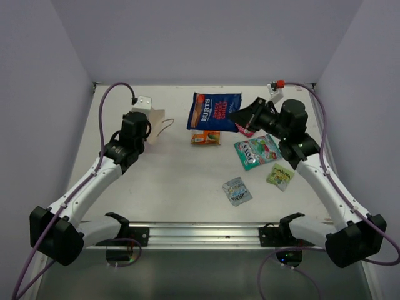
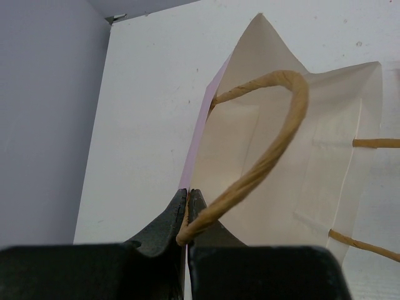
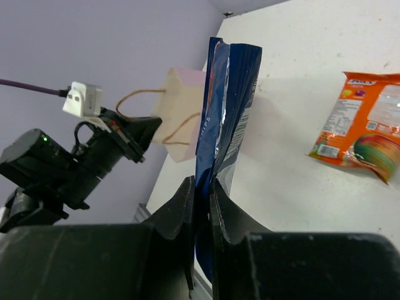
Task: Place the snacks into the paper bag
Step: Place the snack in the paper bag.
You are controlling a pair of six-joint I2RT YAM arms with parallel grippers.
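Left pincer (image 2: 188, 197) clenched on the rim of the pink paper bag (image 2: 281, 156) at the tabletop's (image 1: 175, 181) far left; right pincer (image 3: 201, 184) grips the dark blue packet (image 3: 228, 106) by its edge, orange packet (image 1: 205, 138) just beside it, teal-green packet (image 1: 257, 151), yellow-green packet (image 1: 280, 175) and silver packet (image 1: 237, 190) lying nearer

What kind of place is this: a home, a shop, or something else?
Probably a robot lab test cell: a white table closed in by plain walls, a left arm and right arm bolted to a rail at its near edge, and snacks laid out near a bag.
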